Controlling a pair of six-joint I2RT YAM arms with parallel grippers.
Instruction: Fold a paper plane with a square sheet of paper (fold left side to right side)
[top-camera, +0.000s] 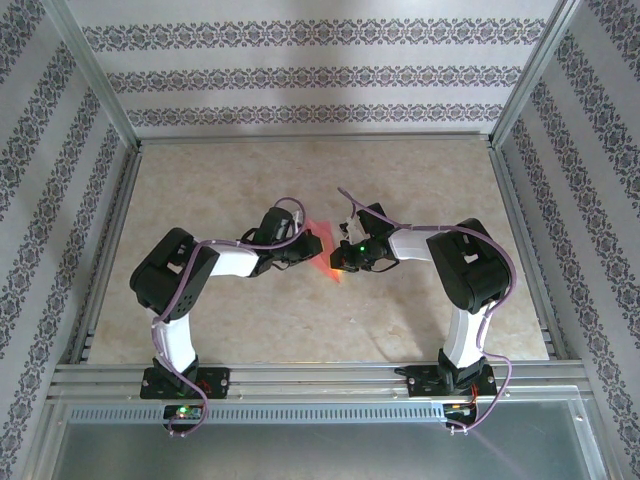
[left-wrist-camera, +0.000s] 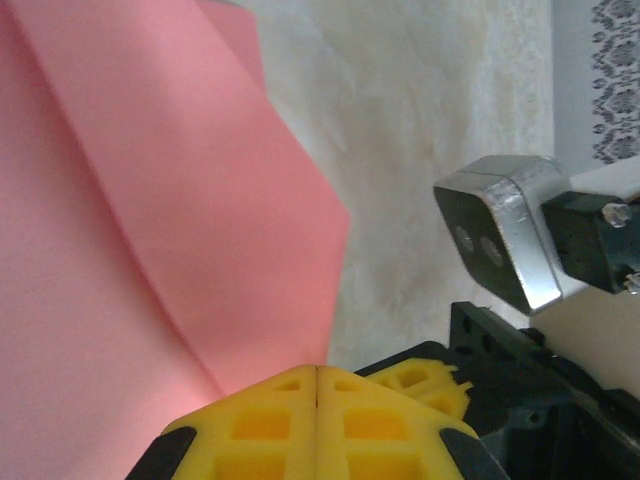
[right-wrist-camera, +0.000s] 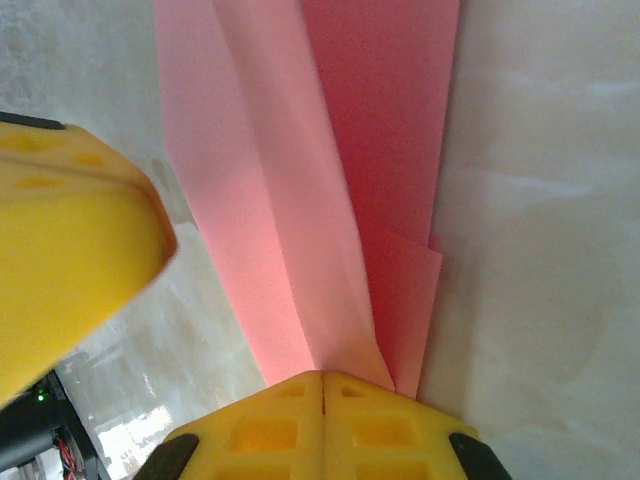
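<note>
From above: two arms, two grippers, one piece of pink paper (top-camera: 322, 238). Left gripper (top-camera: 303, 250) and right gripper (top-camera: 345, 262) tip to tip near the middle of the bench (top-camera: 420, 180), the paper between them. One end pokes out past the left wrist, the other glows orange-pink beneath the right. Two purple cables (top-camera: 290, 205), one looped along each arm.

From the left wrist: left gripper (left-wrist-camera: 317, 372) with its two yellow fingers (left-wrist-camera: 270, 398) pressed flat together, no gap at the seam, just above the pink paper (left-wrist-camera: 150, 220). One long crease slanting across the sheet, one further flap at the top edge. Beyond it, pale marbled bench (left-wrist-camera: 430, 120) and one grey metal housing (left-wrist-camera: 500, 240) with two round holes, well apart from the paper.

From the right wrist: right gripper (right-wrist-camera: 323, 378), again two yellow fingers (right-wrist-camera: 370, 412) closed tight, clamped on the narrow end of the pink paper (right-wrist-camera: 330, 150). Three overlapping layers countable, lighter at the left, darker at the right, one small corner jutting at the right edge. One blurred yellow block (right-wrist-camera: 70, 250) at the left, probably a finger of the left gripper, just beside the paper's edge. Bare bench (right-wrist-camera: 540, 200) on either side.
</note>
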